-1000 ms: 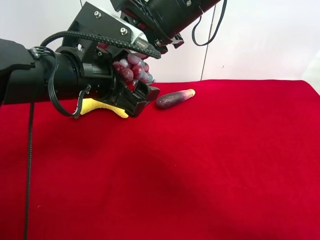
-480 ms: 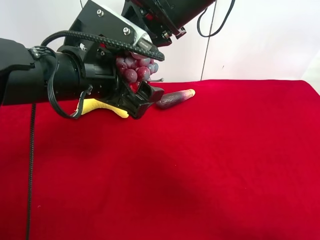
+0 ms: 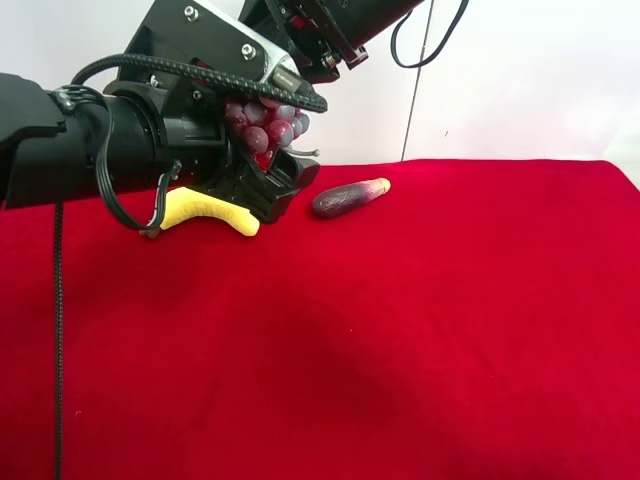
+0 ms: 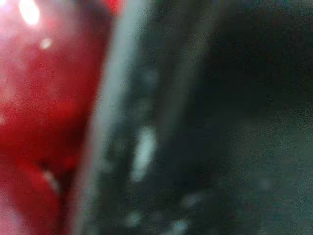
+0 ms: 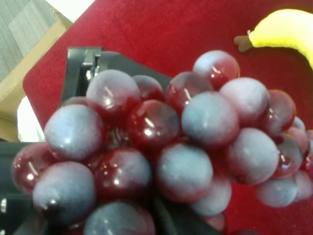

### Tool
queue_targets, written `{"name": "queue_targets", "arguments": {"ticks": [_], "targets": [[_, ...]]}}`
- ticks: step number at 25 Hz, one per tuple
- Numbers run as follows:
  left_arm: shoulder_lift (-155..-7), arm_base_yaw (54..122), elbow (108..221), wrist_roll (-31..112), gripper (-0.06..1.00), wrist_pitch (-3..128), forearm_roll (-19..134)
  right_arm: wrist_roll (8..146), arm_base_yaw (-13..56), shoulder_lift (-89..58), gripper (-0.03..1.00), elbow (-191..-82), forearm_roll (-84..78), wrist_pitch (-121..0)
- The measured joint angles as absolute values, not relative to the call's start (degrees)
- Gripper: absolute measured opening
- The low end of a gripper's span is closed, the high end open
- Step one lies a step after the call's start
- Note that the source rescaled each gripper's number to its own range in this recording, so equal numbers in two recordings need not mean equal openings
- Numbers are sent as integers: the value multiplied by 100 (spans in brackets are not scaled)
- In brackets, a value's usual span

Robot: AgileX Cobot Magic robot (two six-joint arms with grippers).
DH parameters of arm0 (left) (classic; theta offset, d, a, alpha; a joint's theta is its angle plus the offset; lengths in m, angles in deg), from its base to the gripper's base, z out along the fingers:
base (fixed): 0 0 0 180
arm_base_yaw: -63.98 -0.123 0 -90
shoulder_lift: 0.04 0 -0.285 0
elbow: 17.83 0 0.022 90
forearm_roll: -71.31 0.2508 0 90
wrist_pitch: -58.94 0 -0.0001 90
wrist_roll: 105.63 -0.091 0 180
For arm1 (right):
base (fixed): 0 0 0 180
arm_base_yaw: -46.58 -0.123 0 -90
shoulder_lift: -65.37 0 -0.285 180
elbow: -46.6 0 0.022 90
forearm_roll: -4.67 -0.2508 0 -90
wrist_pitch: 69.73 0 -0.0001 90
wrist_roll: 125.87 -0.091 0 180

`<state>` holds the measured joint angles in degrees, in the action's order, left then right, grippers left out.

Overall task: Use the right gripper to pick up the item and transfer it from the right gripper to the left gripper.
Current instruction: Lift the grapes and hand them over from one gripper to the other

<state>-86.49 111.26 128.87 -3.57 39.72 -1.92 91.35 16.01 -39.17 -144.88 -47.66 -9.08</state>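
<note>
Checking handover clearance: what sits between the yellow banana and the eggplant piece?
The left gripper, jaws open, shows between them in the exterior high view.

Legible markings: none. Nothing can be read as text, label, brand, number or sign in the exterior high view or the right wrist view. The left wrist view is too blurred to make out any marking.
</note>
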Motion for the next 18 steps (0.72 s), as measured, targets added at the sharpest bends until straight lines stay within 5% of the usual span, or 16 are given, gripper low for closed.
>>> {"name": "queue_targets", "arguments": {"ticks": [18], "targets": [[-8685, 11139, 12844, -825, 100, 3744, -1489, 8819, 1586, -3910, 0, -14513, -4420, -908]]}}
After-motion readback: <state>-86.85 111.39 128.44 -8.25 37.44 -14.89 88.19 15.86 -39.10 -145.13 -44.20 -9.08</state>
